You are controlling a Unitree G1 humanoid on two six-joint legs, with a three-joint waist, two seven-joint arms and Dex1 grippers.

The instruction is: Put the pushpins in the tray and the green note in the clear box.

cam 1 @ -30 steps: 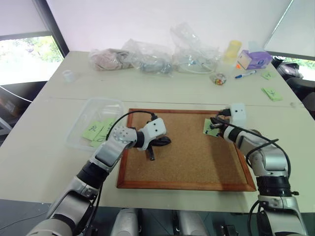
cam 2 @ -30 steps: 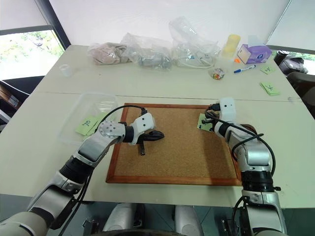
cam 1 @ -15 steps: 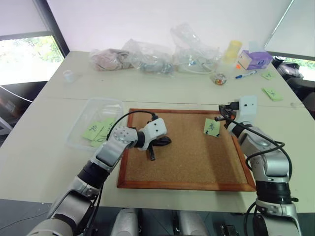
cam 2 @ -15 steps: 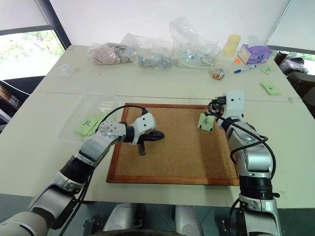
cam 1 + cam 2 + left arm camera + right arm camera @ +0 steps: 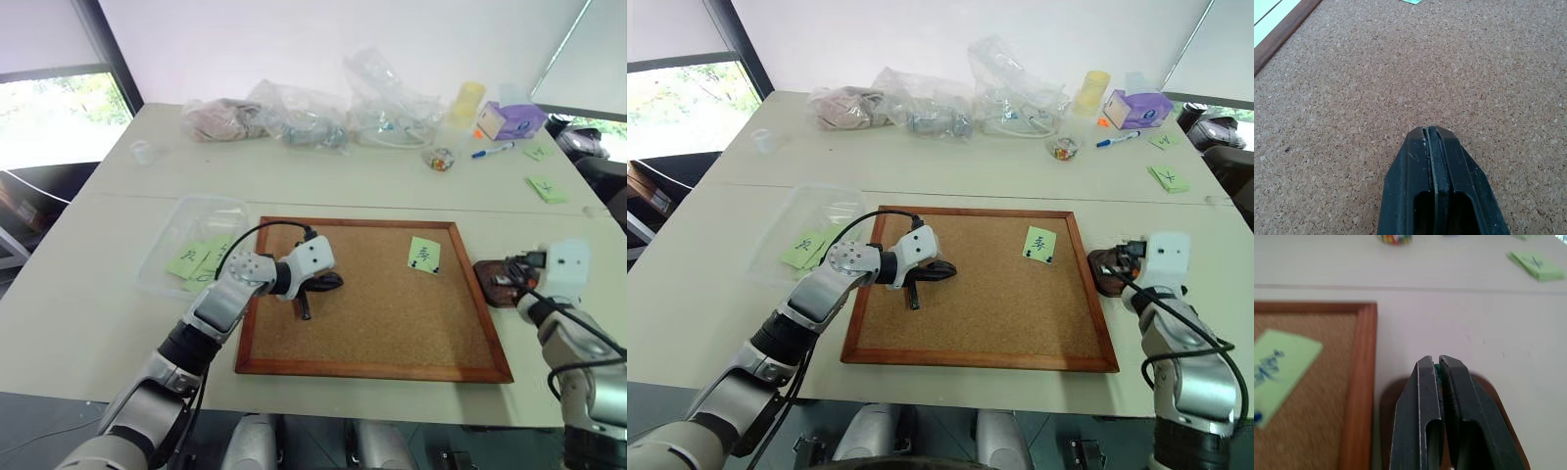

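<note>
On the left of the counter point(image 5: 88, 294) sits the clear box point(image 5: 186, 245) with green notes lying in it. Just right of it lies the cork board point(image 5: 382, 313). The left gripper point(image 5: 312, 299) rests on the board's left part, its fingers pressed together and empty. A green note point(image 5: 423, 255) with black scribble lies on the board's far right part, with two dark pushpins point(image 5: 417, 264) at its near edge. Right of the board, just beside its frame, sits the dark tray point(image 5: 495, 282). The right gripper point(image 5: 1439, 366) hovers over the tray, closed on a tiny green pushpin point(image 5: 1437, 368) at its tips.
</note>
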